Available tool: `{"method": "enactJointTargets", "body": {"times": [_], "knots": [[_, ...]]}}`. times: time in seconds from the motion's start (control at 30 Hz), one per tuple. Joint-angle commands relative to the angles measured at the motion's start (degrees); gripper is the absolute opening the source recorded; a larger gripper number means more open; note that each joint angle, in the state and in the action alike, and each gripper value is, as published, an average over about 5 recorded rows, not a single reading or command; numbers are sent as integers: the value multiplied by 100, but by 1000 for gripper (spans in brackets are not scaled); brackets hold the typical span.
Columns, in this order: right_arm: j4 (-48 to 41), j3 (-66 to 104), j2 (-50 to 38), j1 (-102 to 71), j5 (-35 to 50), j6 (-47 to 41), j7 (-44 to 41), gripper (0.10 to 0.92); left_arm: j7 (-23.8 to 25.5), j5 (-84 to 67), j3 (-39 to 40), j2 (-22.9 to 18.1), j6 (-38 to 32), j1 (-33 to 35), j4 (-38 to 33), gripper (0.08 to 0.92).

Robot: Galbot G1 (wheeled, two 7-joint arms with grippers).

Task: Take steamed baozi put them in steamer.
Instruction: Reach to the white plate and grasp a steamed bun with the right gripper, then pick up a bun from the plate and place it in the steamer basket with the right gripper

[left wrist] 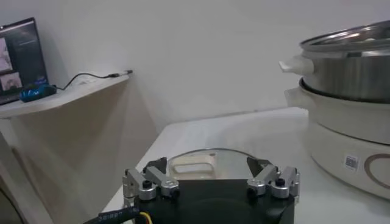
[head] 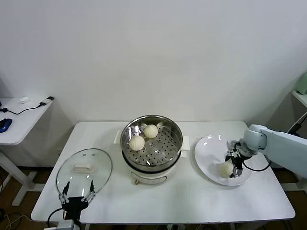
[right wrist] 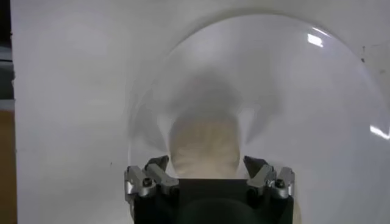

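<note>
Three steamed baozi show in the head view, all round, smooth and cream-white. Two sit inside the steamer [head: 151, 148], one [head: 137, 143] toward the robot's left and one [head: 151, 131] just behind it, close together on the floor full of little holes. The third baozi [head: 225, 169] lies on the near part of a flat white plate [head: 208, 152], to the right of the steamer.

The steamer is a round shiny steel pot on a cream-white base with side handles. It stands in the middle of the white surface [head: 192, 201].

The right end effector [head: 234, 168] is down on the plate, right at the third baozi. In the right wrist view the bun [right wrist: 204, 146] sits between the two fingers, which are spread wide on each side of it. I cannot tell if they touch it.

A round glass lid [head: 84, 171] with a white handle lies flat on the surface, to the left of the steamer. The left end effector [head: 76, 194] hangs at the near edge of the lid, with its fingers wide apart and nothing in them.

A small white side table [head: 19, 122] stands far to the left, with a cable on it.
</note>
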Motion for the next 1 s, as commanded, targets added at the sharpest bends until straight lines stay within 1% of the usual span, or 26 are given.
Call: {"method": "enactJointTargets", "body": {"times": [0.03, 0.23, 0.37, 0.43, 0.57, 0.7, 0.8, 1.0], "knots": [[-113, 214, 102, -280, -68, -35, 105, 759, 0, 0, 3, 7, 7, -10, 1, 823], [7, 145, 23, -44, -101, -16, -24, 675, -2, 11, 32, -4, 11, 3, -52, 823], [102, -119, 23, 732, -97, 157, -340, 657, -2, 18, 50, -6, 10, 17, -100, 823], [102, -358, 139, 1412, 126, 333, -546, 655, -1, 25, 64, -4, 6, 25, -127, 823], [40, -889, 711, 2966, 570, 886, -896, 658, -2, 38, 104, -6, -8, 42, -174, 823], [-36, -1058, 1521, 3911, 714, 1909, -1196, 661, -3, 53, 137, -20, -11, 46, -210, 823], [334, -1009, 2042, 4247, 725, 2434, -1344, 662, -4, 61, 147, -29, -14, 58, -239, 823], [1886, -954, 2671, 4103, 347, 2814, -1066, 662, -39, 60, 125, -43, -53, 140, -276, 823]]}}
